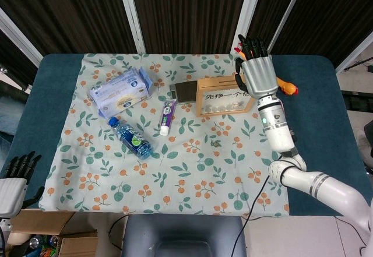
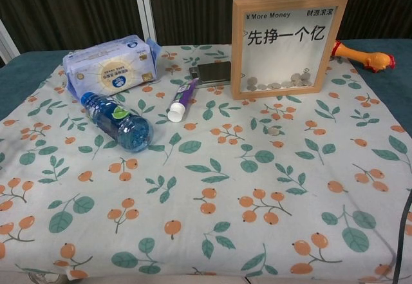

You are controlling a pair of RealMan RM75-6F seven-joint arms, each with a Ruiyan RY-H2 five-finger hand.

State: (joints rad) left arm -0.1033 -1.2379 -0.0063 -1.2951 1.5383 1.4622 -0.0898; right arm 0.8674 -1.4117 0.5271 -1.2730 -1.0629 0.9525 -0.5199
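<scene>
The right hand (image 1: 257,75) hangs raised above the right end of the wooden coin-box frame (image 1: 226,96), fingers extended and spread, holding nothing. The frame stands upright, its long axis running left to right, directly below and slightly left of the palm. The rubber chicken toy (image 1: 274,77) lies just behind the hand. The left hand (image 1: 14,178) rests open off the table's (image 1: 41,111) near-left corner, well apart.

Across the far half of the desk (image 1: 52,102) stand obstacles: tissue pack (image 1: 120,92), water bottle (image 1: 130,137), toothpaste tube (image 1: 168,116) and upright wooden coin frame (image 2: 289,44). The near cloth (image 2: 212,232) lies open, save a coin (image 2: 274,131).
</scene>
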